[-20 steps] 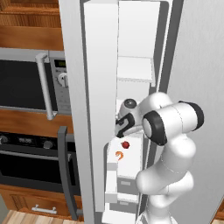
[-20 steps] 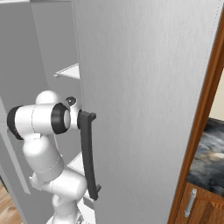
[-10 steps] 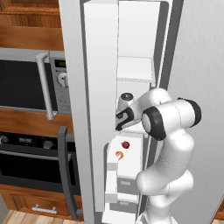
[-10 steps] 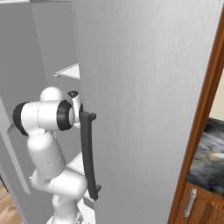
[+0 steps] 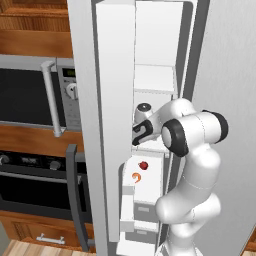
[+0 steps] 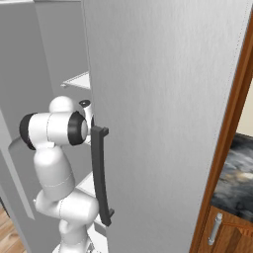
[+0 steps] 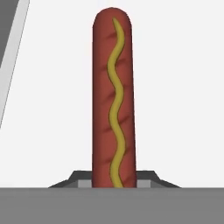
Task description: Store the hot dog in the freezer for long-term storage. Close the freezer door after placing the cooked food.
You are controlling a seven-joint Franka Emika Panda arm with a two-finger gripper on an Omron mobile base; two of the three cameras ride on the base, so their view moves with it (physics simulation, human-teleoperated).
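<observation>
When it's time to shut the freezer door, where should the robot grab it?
Probably the dark bar handle on the freezer door, from the door's outer side. It's long, upright and stands off the panel, so fingers fit around it. First the tool must release the hot dog.

Flat, even rendered light, bright whites, faint soft shadows, slightly blurry edges.

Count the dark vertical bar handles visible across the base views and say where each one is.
2: the oven handle at lower left; the fridge right door handle in the right base view. The freezer door's own handle may be hidden.
</observation>
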